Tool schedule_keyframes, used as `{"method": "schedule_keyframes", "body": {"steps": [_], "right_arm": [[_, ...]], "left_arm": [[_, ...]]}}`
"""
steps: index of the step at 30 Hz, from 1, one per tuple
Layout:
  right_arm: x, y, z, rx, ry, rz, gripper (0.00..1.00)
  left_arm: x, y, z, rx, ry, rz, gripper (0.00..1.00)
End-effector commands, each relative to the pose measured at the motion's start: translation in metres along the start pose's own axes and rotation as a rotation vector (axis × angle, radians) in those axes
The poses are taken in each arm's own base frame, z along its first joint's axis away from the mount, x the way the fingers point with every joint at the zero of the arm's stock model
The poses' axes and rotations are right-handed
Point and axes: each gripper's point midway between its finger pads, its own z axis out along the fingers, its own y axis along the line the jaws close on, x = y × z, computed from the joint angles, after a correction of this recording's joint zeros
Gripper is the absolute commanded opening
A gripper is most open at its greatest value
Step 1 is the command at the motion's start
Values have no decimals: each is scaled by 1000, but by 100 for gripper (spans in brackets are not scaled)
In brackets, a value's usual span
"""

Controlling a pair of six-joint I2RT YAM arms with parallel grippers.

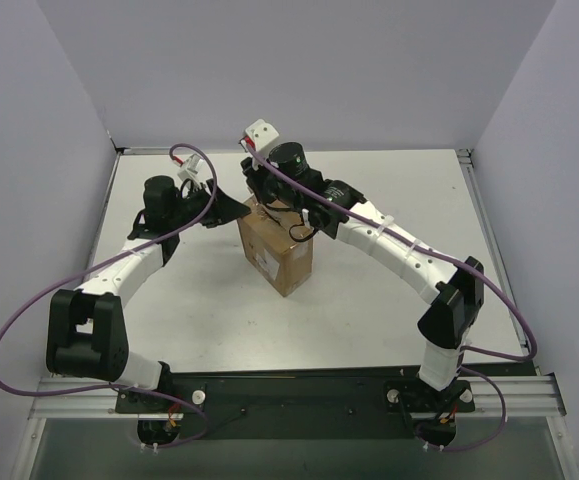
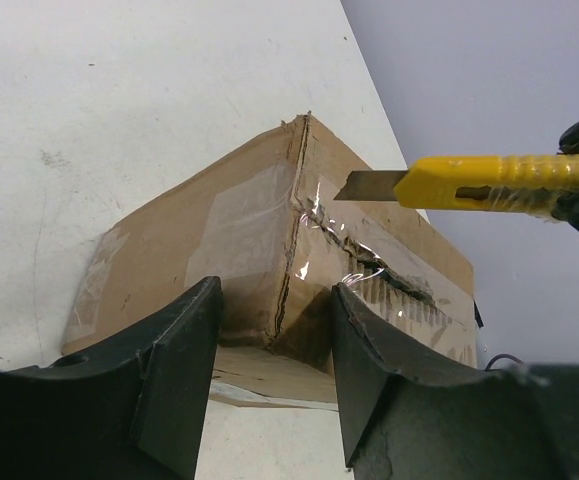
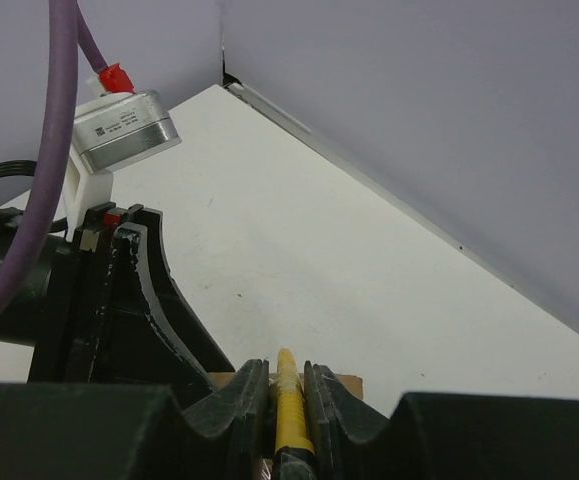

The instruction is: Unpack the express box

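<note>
The express box (image 1: pixel 279 255) is a brown cardboard carton standing mid-table, its taped top seam torn and ragged (image 2: pixel 369 265). My right gripper (image 1: pixel 271 200) hovers over the box's far top edge, shut (image 3: pixel 287 365) on a yellow utility knife (image 3: pixel 291 405). In the left wrist view the knife (image 2: pixel 489 180) lies level above the box (image 2: pixel 199 240), its blade tip (image 2: pixel 364 185) just over the seam. My left gripper (image 1: pixel 237 210) is at the box's upper left corner, open (image 2: pixel 276 290), its fingers (image 2: pixel 184 370) either side of a box corner; contact is unclear.
The white table (image 1: pixel 389 300) is walled in grey at the back and both sides. A metal rail (image 1: pixel 299 395) carries both arm bases at the near edge. The left wrist's camera housing (image 3: pixel 119 125) and purple cable (image 3: pixel 64 120) sit close beside my right gripper.
</note>
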Motion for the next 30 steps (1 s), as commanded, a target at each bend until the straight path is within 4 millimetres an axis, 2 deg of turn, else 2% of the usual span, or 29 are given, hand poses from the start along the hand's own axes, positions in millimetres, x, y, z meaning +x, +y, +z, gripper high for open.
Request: {"method": "schedule_keyframes", "body": {"steps": [1, 16, 30], "right_arm": [[-26, 4, -13, -23, -81, 22, 0], [-8, 5, -16, -5, -20, -7, 0], [5, -4, -37, 40, 53, -25, 0]], "left_arm": [[12, 7, -1, -39, 34, -6, 54], [12, 14, 0, -59, 37, -14, 52], [12, 21, 1, -91, 35, -19, 49]]}}
